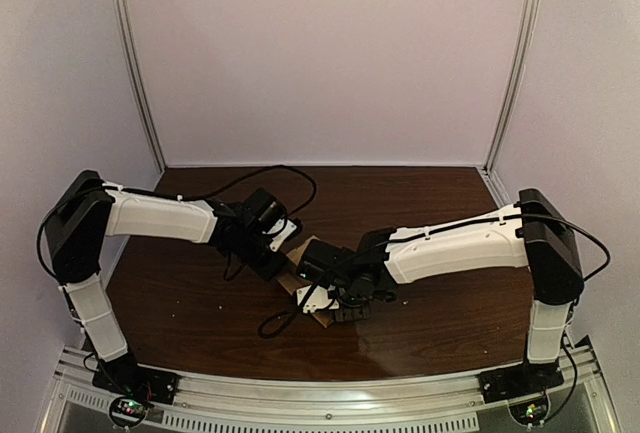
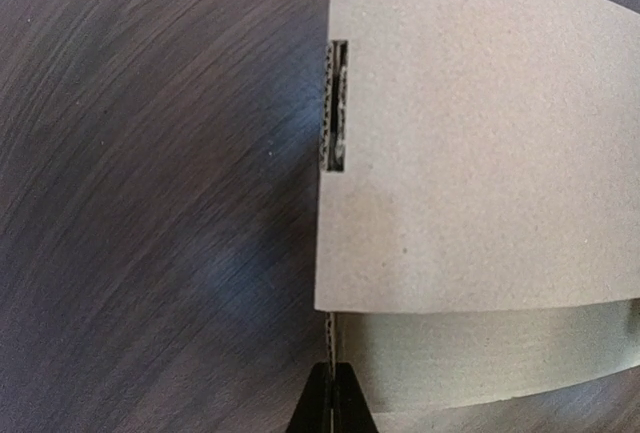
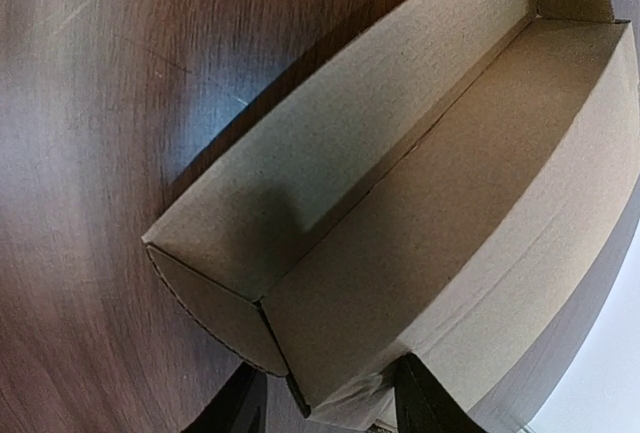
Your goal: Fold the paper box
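Note:
The brown cardboard box [image 1: 291,279] lies at the table's middle, mostly hidden under both wrists. My left gripper [image 2: 332,398] is shut on the thin edge of a box wall, below a flat panel [image 2: 480,133] with a narrow slot [image 2: 337,103]. In the right wrist view the box [image 3: 420,203] is an open trough with a folded end flap [image 3: 215,308]. My right gripper [image 3: 330,408] is open, and its fingers [image 3: 425,398] straddle the box's near corner. The right finger touches the outer wall; the left one sits just below the end flap.
Dark wooden table [image 1: 200,303] inside white walls with metal corner posts [image 1: 135,63]. Black cables [image 1: 280,318] loop near the grippers. The two arms crowd together over the box at the centre.

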Controlling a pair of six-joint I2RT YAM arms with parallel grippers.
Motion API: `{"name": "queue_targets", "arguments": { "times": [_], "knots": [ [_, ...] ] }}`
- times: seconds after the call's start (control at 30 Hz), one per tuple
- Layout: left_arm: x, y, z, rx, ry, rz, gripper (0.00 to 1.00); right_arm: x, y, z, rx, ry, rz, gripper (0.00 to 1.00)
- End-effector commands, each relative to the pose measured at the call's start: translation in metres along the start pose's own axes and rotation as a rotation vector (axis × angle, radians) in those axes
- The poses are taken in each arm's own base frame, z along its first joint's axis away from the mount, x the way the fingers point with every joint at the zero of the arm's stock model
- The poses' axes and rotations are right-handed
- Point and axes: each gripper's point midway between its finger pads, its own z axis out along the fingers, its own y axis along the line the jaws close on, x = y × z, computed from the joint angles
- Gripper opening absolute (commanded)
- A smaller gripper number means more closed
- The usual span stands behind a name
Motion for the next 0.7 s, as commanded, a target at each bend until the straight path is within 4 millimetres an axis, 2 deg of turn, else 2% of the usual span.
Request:
{"name": "queue_targets", "arguments": {
  "times": [0.0, 0.67],
  "knots": [
    [-0.0300, -0.0226, -0.0053, 0.085, -0.062, -0.001, 0.00, 0.0493, 0.1049, 0.0624, -0.410, 0.154, -0.063, 0.44],
    [-0.0386, -0.0258, -0.0066, 0.080, 0.008, -0.044, 0.00, 0.0472, 0.1046, 0.0612, -0.410, 0.140, -0.068, 0.45]
  ]
}}
